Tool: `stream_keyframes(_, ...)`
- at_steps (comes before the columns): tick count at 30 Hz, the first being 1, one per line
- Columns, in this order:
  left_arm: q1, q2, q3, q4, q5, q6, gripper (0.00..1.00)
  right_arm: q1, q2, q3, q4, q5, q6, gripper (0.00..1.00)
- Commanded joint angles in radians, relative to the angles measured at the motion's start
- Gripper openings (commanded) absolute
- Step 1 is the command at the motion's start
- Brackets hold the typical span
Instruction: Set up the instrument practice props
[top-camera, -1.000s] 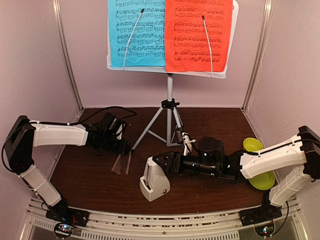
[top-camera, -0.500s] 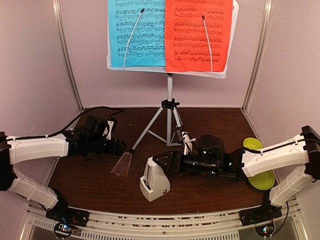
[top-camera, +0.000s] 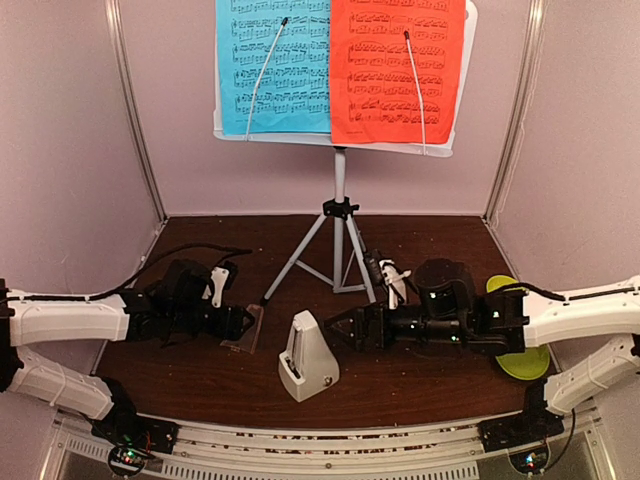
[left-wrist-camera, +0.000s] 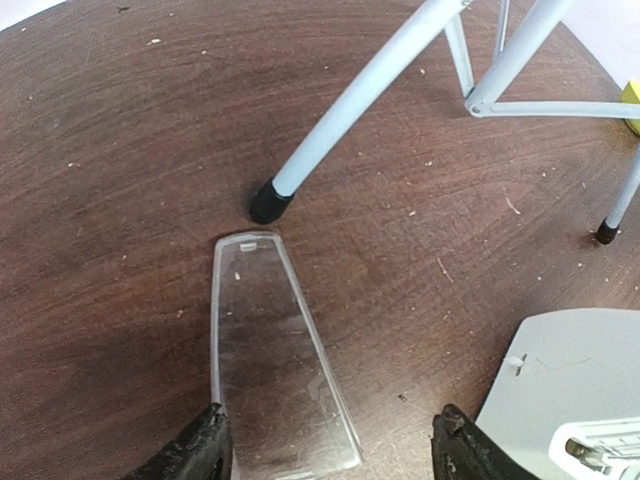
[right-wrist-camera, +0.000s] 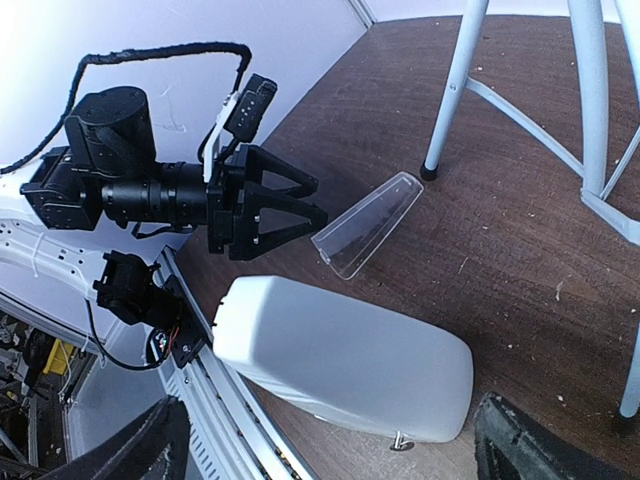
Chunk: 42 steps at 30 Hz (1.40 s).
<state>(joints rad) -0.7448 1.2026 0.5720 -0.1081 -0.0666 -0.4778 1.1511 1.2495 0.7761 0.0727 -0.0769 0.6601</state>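
Your left gripper (top-camera: 240, 323) gapes astride the cover (left-wrist-camera: 280, 360), your right gripper (top-camera: 336, 325) wide beside the metronome (top-camera: 308, 368); sweep low and you may topple it.

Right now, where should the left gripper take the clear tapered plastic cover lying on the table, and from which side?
Probably at its wide end, pinching across the two long edges. The clear tapered plastic cover lies flat with that end facing the open left gripper; its narrow end points at the grey tripod's black foot.
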Motion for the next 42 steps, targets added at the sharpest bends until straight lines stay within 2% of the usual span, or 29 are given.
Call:
stream_keyframes(1,-0.024,0.000,-0.022,0.089,0.036,0.004,0.69,0.016,-0.071,-0.059,-0.077,0.027,-0.004,0.96)
stream_keyframes(7,-0.066,0.017,-0.025,0.118,0.048,0.014,0.64,0.069,0.004,-0.201,0.043,0.061,0.074,0.75)
stream_keyframes(11,-0.095,0.041,-0.034,0.152,0.053,0.003,0.58,0.107,0.136,-0.168,0.094,0.100,0.093,0.57)
stream_keyframes(15,-0.122,0.069,-0.055,0.204,0.059,-0.018,0.52,0.120,0.235,-0.120,0.143,0.119,0.124,0.44)
stream_keyframes(22,-0.166,0.121,-0.071,0.271,0.064,-0.047,0.46,0.111,0.346,-0.050,0.166,0.150,0.129,0.36)
stream_keyframes(29,-0.211,0.188,-0.056,0.309,0.076,-0.061,0.39,0.055,0.380,-0.046,0.191,0.164,0.136,0.27)
stream_keyframes(42,-0.270,0.281,-0.045,0.489,0.085,-0.157,0.33,-0.054,0.434,0.045,0.194,0.106,0.049,0.25)
